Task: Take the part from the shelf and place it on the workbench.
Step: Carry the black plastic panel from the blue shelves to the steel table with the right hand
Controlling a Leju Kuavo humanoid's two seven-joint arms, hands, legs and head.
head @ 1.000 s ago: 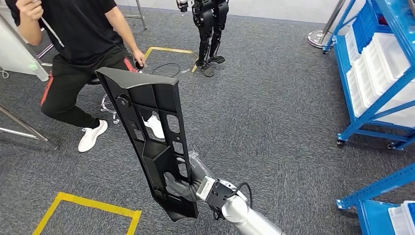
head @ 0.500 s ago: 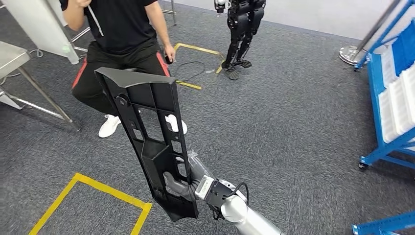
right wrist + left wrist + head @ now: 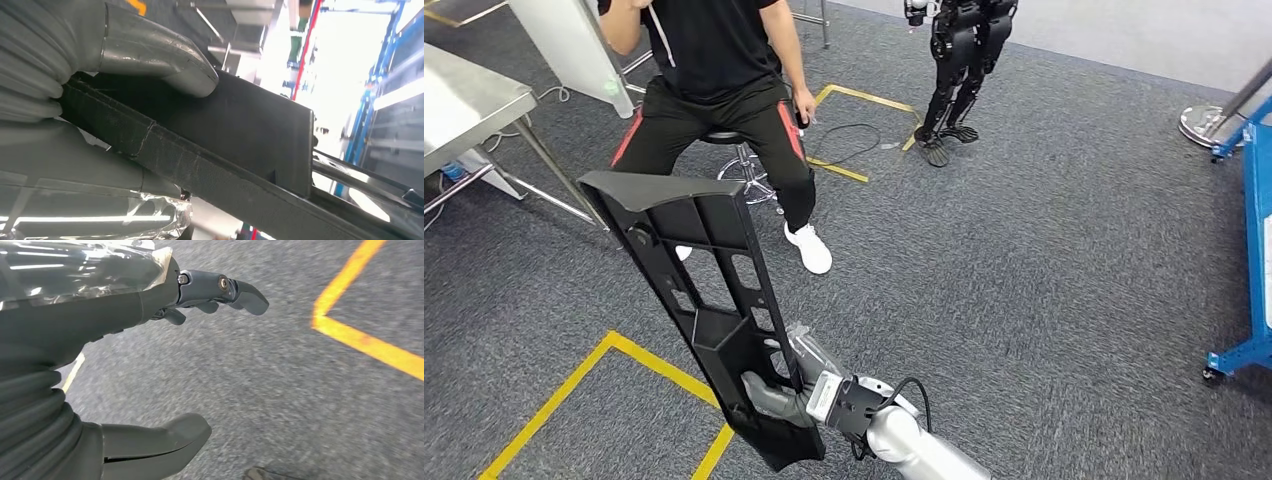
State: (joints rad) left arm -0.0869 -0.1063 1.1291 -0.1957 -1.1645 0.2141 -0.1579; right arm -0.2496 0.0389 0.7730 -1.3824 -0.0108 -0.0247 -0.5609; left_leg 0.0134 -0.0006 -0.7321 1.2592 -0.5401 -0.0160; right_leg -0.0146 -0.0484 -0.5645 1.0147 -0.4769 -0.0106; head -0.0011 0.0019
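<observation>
- Low in the head view, the right hand (image 3: 776, 398) grips the bottom end of the long black plastic part (image 3: 699, 300), which stands nearly upright, tilted with its top toward the left, above grey carpet (image 3: 1044, 270).
- Behind the part, a person (image 3: 719, 90) in black clothes sits on a stool (image 3: 744, 165); a metal workbench (image 3: 469, 100) stands at the left edge, another humanoid robot (image 3: 959, 60) stands farther back, and yellow floor tape (image 3: 624, 355) lies below the part.
- At the left wrist, the left hand (image 3: 150, 340) holds nothing, its fingers (image 3: 225, 290) extended and apart from the thumb (image 3: 155, 445), over carpet crossed by yellow tape.
- At the right wrist, the right hand's thumb (image 3: 155, 55) presses on the part's flat dark face, clamping its edge.
</observation>
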